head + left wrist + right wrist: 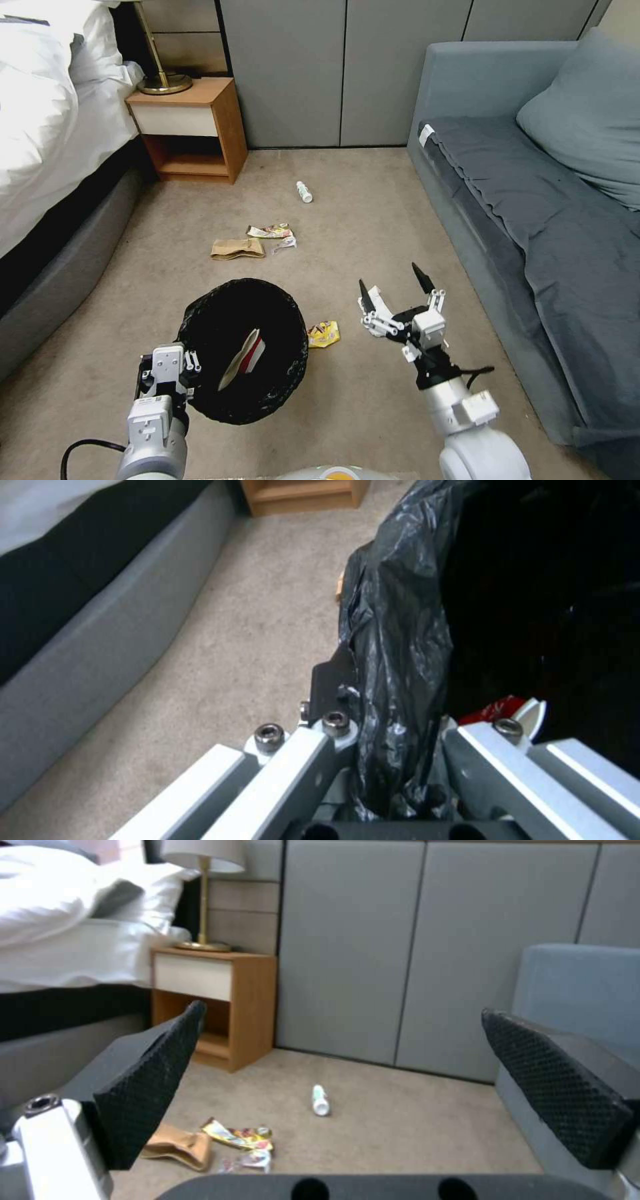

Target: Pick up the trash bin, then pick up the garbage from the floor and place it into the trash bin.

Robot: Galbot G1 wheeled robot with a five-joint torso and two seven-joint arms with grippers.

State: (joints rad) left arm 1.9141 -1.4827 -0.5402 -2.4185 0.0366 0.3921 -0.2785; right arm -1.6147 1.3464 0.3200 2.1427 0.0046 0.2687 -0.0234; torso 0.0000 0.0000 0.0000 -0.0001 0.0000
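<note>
The trash bin (243,350), lined with a crinkly black bag, hangs tilted above the carpet. My left gripper (170,370) is shut on its near-left rim; the left wrist view shows the bag-covered rim (400,645) clamped between the fingers (331,677). A red-white packet (248,357) (507,709) lies inside. On the floor are garbage pieces: a yellow wrapper (324,333) beside the bin, a brown paper bag (237,249) (177,1147), a colourful snack wrapper (270,231) (237,1136) and a small white bottle (304,192) (320,1100). My right gripper (393,290) (350,1075) hovers open and empty, right of the yellow wrapper.
A bed (47,133) runs along the left, with a wooden nightstand (193,127) and brass lamp (162,80) at its far end. A grey sofa (533,213) lines the right. Grey wall panels (340,67) close the far side. Open carpet lies between.
</note>
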